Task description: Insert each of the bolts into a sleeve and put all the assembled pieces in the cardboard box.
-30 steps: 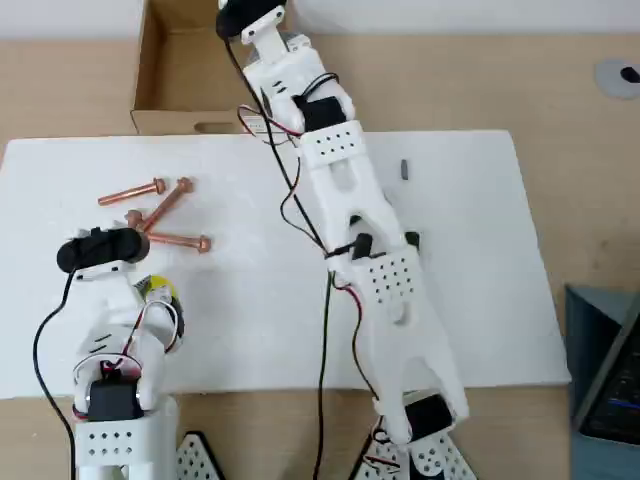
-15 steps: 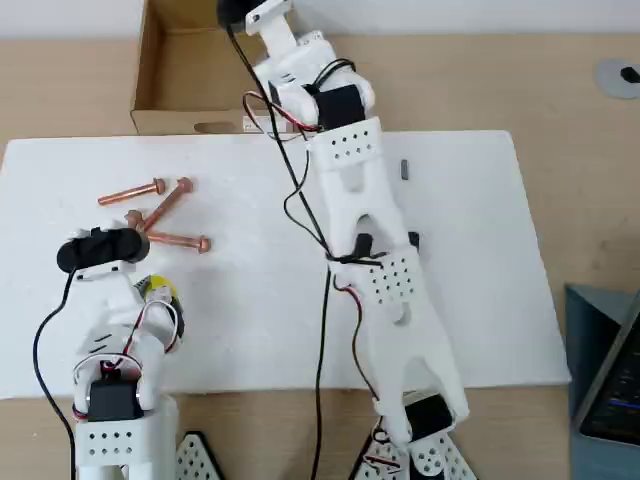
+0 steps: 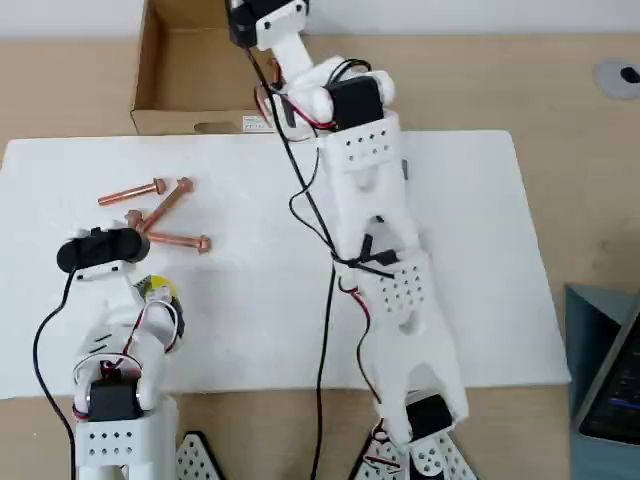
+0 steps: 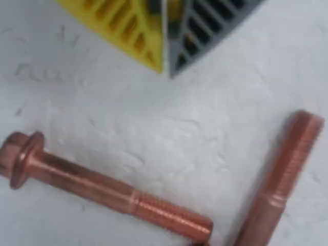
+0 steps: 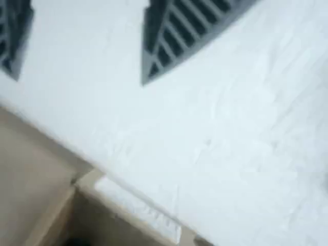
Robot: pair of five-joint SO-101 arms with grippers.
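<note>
- Left tool (image 4: 165, 70) is pinched shut and empty, near the counter's left edge, next to 4 bolts (image 3: 160, 215).
- Best: open it first, then grip 1 bolt mid-shank.
- Sleeve (image 3: 405, 171) lies right of centre.
- Right tool (image 5: 79, 77) is spread wide and empty, by the cardboard box (image 3: 170, 121) at the far edge.
</note>
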